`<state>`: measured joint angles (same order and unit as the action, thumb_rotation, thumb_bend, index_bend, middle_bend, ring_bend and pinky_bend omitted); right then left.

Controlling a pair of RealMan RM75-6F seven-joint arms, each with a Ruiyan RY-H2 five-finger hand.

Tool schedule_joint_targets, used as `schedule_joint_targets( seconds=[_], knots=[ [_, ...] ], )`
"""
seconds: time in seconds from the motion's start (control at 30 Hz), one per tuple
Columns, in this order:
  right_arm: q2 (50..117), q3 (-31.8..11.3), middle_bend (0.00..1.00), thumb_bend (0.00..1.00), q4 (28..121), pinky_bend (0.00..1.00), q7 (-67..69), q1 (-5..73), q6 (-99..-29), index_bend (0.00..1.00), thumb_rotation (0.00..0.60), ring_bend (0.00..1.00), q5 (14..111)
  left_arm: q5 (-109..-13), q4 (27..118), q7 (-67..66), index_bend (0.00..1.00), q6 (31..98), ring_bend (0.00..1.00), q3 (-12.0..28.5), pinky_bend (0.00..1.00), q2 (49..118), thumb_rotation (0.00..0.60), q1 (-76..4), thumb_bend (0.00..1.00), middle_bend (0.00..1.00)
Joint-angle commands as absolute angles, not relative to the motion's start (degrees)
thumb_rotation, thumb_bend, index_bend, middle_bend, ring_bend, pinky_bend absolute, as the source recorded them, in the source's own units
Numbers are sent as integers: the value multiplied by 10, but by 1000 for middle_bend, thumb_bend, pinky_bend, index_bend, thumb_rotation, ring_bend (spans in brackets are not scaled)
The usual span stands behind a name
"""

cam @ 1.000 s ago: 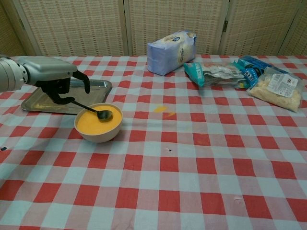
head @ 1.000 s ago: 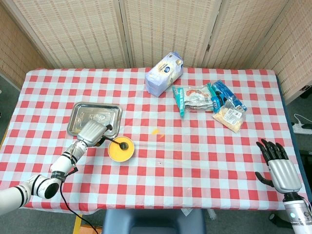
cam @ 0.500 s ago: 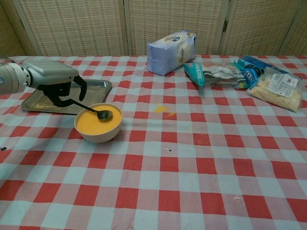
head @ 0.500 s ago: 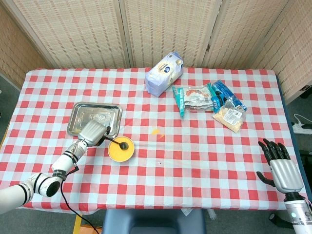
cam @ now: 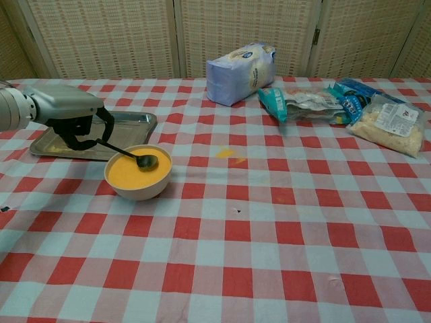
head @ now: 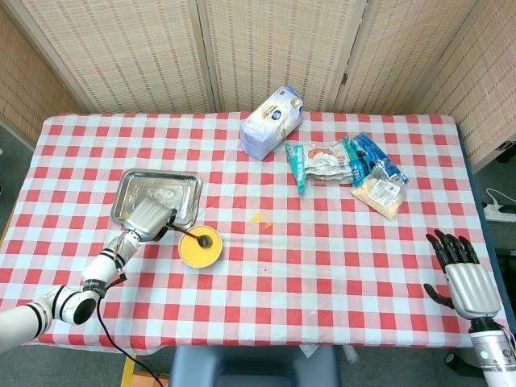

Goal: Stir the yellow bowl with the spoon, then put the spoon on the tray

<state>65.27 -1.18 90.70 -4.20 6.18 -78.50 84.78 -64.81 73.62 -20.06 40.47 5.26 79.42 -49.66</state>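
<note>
The yellow bowl (head: 199, 251) (cam: 137, 180) of orange liquid stands just in front of the metal tray (head: 133, 187) (cam: 135, 121), at the table's left. The dark spoon (head: 200, 239) (cam: 138, 159) lies with its head in the liquid and its handle slanting over the rim towards the tray. My left hand (head: 148, 218) (cam: 71, 113) hovers over the tray's near right corner, and its curled fingers hold the end of the handle. My right hand (head: 462, 274) is at the table's front right edge, fingers spread, holding nothing; the chest view does not show it.
A white-blue bag (head: 272, 121) (cam: 240, 73) stands at the back centre. Several snack packets (head: 347, 165) (cam: 337, 104) lie at the back right. A small yellow scrap (head: 257, 217) (cam: 225, 153) lies on the checked cloth, right of the bowl.
My left hand has shifted slightly to the left and its fingers have curled in more. The spoon's head stays at the same spot in the bowl. My right hand has stayed where it was.
</note>
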Motion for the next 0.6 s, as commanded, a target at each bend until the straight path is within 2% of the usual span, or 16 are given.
schedule_joint_targets(
  seconds=[0.03, 0.6],
  knots=[
    [653, -12, 0, 170, 907, 0, -43, 62, -785, 0, 600, 0, 847, -648, 734, -200, 464, 404, 1000, 51, 1000, 795, 600, -497, 469, 1000],
    [656, -12, 0, 170, 906, 0, -48, 63, -782, 0, 600, 0, 844, -651, 720, -193, 532, 403, 1000, 43, 1000, 799, 600, -498, 465, 1000]
  ],
)
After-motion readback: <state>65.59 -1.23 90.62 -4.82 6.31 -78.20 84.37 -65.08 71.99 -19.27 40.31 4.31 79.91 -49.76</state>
